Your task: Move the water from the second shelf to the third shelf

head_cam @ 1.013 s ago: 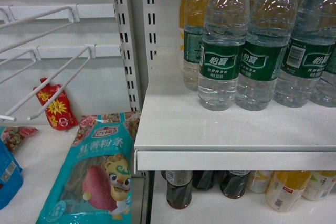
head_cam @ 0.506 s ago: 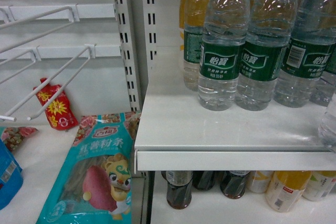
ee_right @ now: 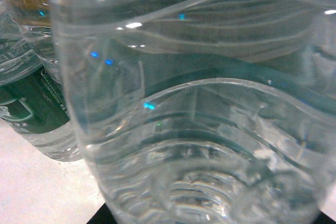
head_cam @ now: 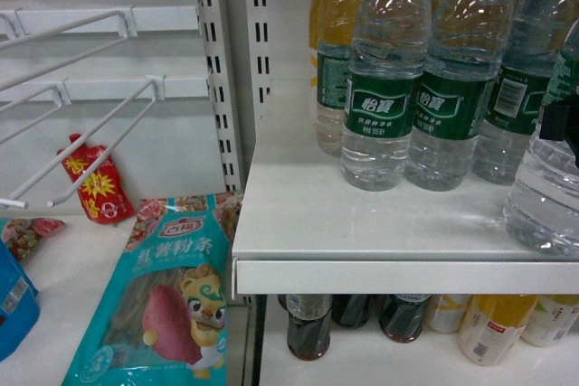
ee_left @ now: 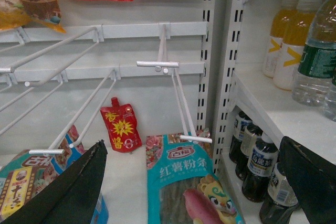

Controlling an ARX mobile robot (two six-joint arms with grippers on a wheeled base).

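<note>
Head view: a water bottle (head_cam: 547,178) with a dark green label is seen at the right edge, above the front right part of the white shelf (head_cam: 362,223); whether its base touches the shelf cannot be told. A dark part of the right gripper (head_cam: 561,124) is pressed against its side at label height, so the bottle appears to be gripped, though the jaws themselves are not shown. Behind it, a row of like green-labelled water bottles (head_cam: 384,88) is standing upright on the same shelf, with yellow drink bottles (head_cam: 330,24) at the back. Dark cola bottles (head_cam: 308,323) are ranged on the shelf below. To the left, a teal snack bag (head_cam: 163,296) and a small red pouch (head_cam: 95,183) are lying under bare wire hooks (head_cam: 99,137).

Right wrist view is filled by the ribbed clear body of the bottle (ee_right: 199,119), very close to the lens.

Left wrist view: the left gripper (ee_left: 194,182) is held wide apart, nothing between its dark fingers (ee_left: 68,192), in front of the hook section.
</note>
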